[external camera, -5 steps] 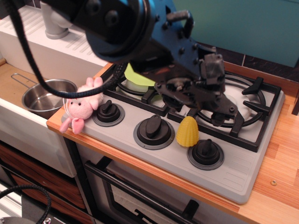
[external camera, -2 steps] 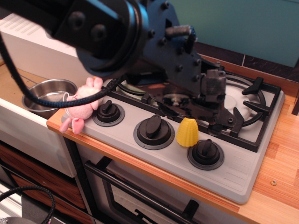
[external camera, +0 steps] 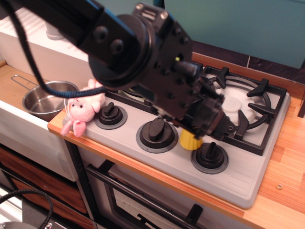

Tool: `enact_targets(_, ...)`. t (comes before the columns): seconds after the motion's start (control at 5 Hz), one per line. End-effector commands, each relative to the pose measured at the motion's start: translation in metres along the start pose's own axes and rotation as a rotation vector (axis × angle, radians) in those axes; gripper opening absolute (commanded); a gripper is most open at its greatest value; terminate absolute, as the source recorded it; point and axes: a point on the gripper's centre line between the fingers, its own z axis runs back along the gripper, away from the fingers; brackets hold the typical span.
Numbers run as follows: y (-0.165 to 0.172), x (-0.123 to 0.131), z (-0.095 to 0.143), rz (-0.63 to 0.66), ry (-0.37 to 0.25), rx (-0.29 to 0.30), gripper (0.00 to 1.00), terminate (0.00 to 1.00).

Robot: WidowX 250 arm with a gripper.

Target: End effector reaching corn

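The yellow toy corn (external camera: 190, 141) stands on the grey stove top (external camera: 238, 177) between the middle knob (external camera: 156, 133) and the right knob (external camera: 209, 156). Only its lower part shows. My bulky black gripper (external camera: 202, 130) hangs right over it and hides its top. One narrow finger (external camera: 228, 127) sticks out to the right of the corn, so the jaws look apart. The gripper holds nothing.
A pink plush toy (external camera: 82, 109) lies at the stove's left edge by the left knob (external camera: 110, 116). A steel pot (external camera: 44, 99) sits in the sink to the left. Black burner grates (external camera: 259, 106) rise behind the knobs. Wooden counter (external camera: 288, 157) runs along the right.
The arm has swung forward and down, from over the burner grate to right over the corn, now covering its top. The corn has not moved.
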Motion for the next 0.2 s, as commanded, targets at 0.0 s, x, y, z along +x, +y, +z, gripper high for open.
enact_targets(0.0,0.0043,0.0040,0.0002,-0.017,-0.030,0.002,1.00,1.00)
